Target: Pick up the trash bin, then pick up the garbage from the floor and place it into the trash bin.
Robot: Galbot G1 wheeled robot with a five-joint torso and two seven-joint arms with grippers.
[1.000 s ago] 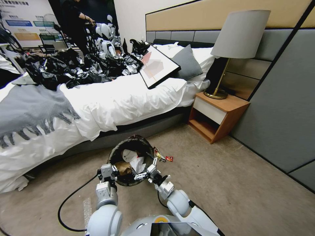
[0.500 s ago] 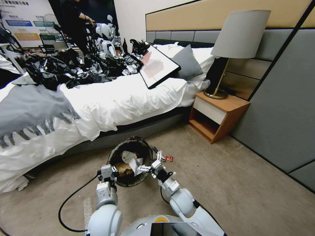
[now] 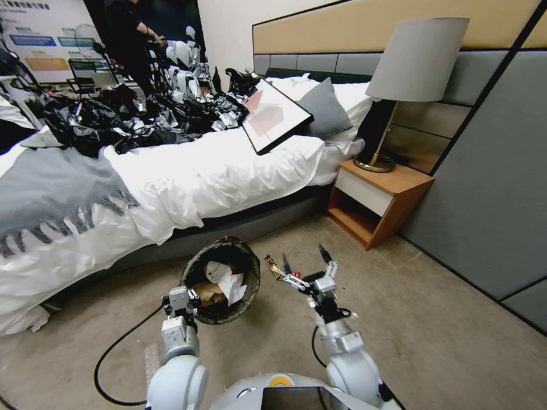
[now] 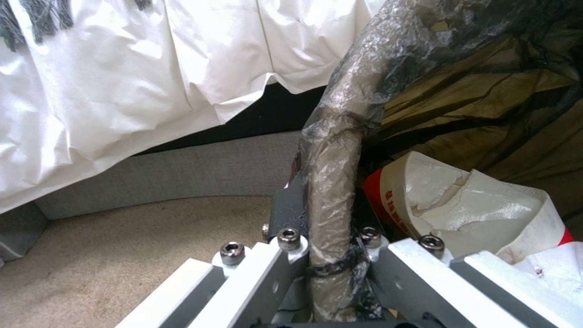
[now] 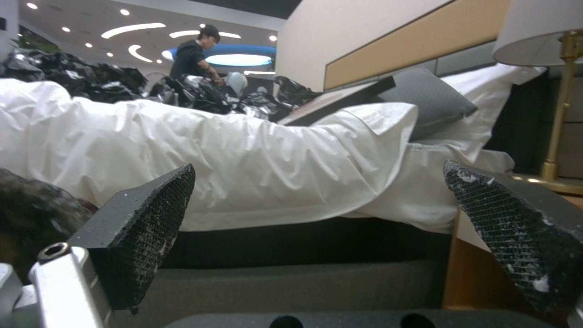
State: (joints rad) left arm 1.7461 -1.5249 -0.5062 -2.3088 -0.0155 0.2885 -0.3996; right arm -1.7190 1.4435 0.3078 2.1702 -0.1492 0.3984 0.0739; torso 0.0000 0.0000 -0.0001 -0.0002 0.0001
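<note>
The trash bin (image 3: 246, 287), its rim wrapped in a thin black bag, is tilted so its mouth faces me in the head view. My left gripper (image 3: 180, 297) is shut on its near rim; the left wrist view shows the wrapped rim (image 4: 333, 173) clamped in my left gripper (image 4: 328, 246). Inside lie white paper (image 3: 230, 283), a brown paper bag (image 3: 206, 292) and a red-and-white packet (image 4: 467, 205). My right gripper (image 3: 305, 259) stands open and empty to the right of the bin, its pads (image 5: 145, 228) wide apart. A snack packet (image 3: 273, 266) lies on the carpet between bin and right gripper.
The bed (image 3: 188, 182) with its hanging white sheet runs close behind the bin. A wooden nightstand (image 3: 376, 199) with a lamp (image 3: 410, 68) stands at the right, beside a grey wall panel (image 3: 490, 193). Shiny black bags (image 3: 114, 119) are heaped on the bed. A black cable (image 3: 114, 353) trails at the left.
My right gripper has come out of the bin's mouth and swung to the right. The bin in my left gripper has shifted slightly left.
</note>
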